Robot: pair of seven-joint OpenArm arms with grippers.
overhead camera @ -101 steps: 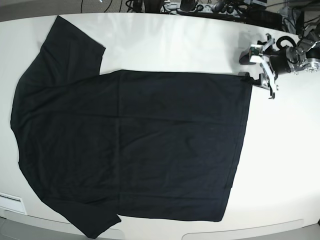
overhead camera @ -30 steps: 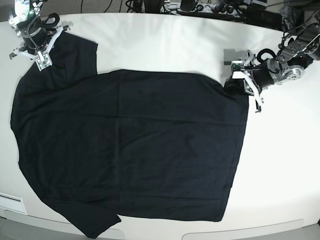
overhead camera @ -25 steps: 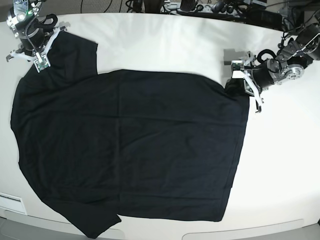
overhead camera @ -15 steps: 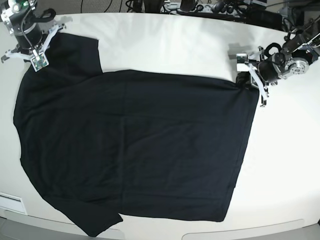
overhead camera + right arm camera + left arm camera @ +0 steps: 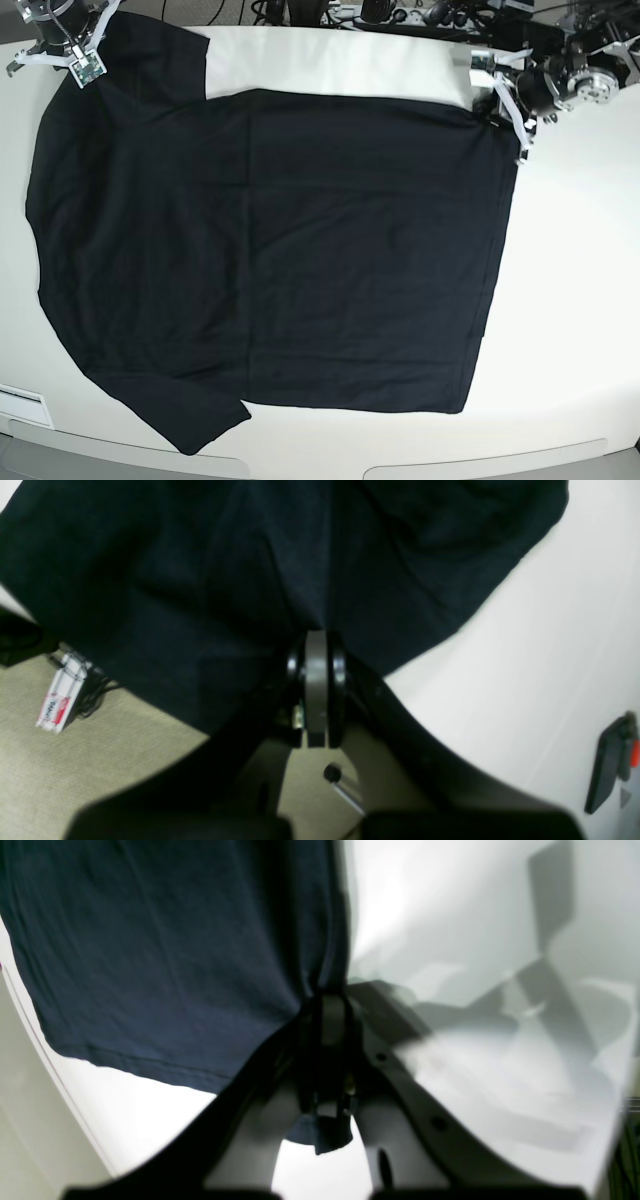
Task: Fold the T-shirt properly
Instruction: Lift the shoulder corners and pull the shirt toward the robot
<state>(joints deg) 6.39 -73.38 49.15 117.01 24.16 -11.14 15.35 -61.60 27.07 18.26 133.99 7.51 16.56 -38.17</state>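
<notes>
The black T-shirt (image 5: 270, 250) lies spread flat on the white table (image 5: 570, 300), its hem at the right and its sleeves at the left. My left gripper (image 5: 497, 98) is shut on the shirt's far hem corner at the upper right. In the left wrist view the fingers (image 5: 330, 1015) pinch the dark cloth (image 5: 165, 955) at its edge. My right gripper (image 5: 82, 62) is shut on the far sleeve at the upper left. In the right wrist view its fingers (image 5: 316, 665) clamp the black cloth (image 5: 240, 565).
Cables and dark equipment (image 5: 400, 14) line the table's far edge. A white strip (image 5: 22, 406) lies at the near left corner. The right wrist view shows beige floor (image 5: 75, 760) with a small white box (image 5: 60, 700) beyond the table edge.
Both grippers have pulled the shirt toward the far side of the table. The far edge now lies higher and straighter, and the cloth has stretched out flatter.
</notes>
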